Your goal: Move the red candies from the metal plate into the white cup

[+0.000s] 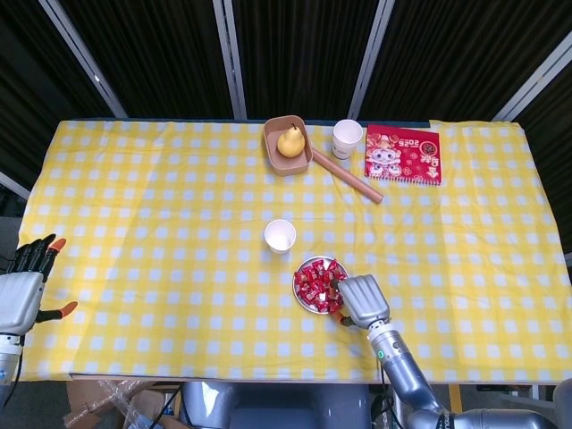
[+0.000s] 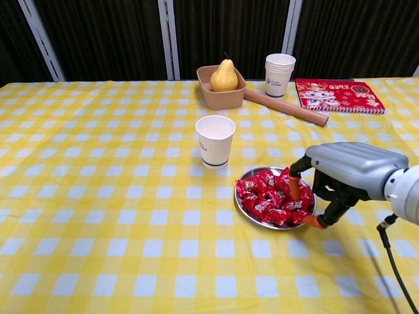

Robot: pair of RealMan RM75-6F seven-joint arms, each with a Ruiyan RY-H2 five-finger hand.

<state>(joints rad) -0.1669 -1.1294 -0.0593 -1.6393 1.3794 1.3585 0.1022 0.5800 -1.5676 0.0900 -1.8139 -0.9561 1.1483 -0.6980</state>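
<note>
A: Left to right, where does everything stand?

B: The left hand [image 1: 22, 290] sits off the table's left edge, fingers spread, holding nothing; the white cup [image 2: 215, 140] stands upright mid-table; just right of it and nearer the robot, the red candies [image 2: 273, 195] fill the metal plate [image 2: 249, 215].

A: And the nearer hand?

B: The right hand [image 2: 337, 176], at the plate's right rim; candies lie to its left. The chest view shows its fingertips [image 2: 294, 188] down among the wrappers; whether one is pinched, I cannot tell; the head view hides them.

Right hand [image 2: 340, 173] lowered, fingers curling downward; left hand [image 1: 22, 290] open, idle.
</note>
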